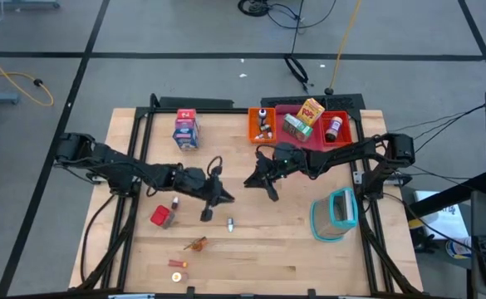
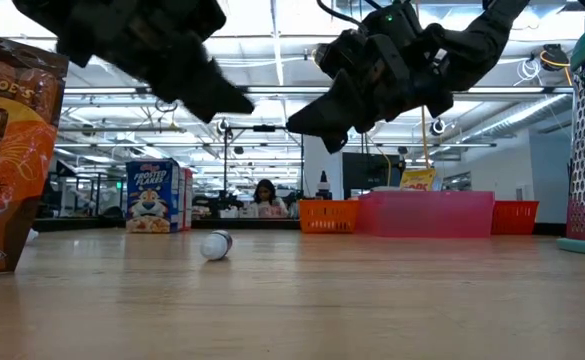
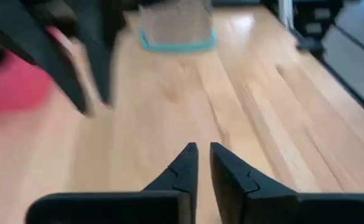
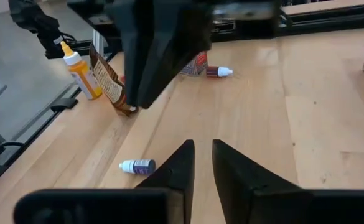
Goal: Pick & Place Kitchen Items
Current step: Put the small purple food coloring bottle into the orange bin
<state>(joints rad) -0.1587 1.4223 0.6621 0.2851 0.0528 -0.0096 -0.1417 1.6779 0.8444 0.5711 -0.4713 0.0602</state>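
I see both claws hovering mid-table, empty: left claw (image 1: 223, 197) nearly closed, right claw (image 1: 257, 179) nearly closed; small white-capped bottle (image 1: 230, 222) lies nearby.

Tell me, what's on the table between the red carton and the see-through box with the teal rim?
From above, between the red carton and the teal-rimmed container, only a tiny white-capped bottle lies; the rest is bare wood.
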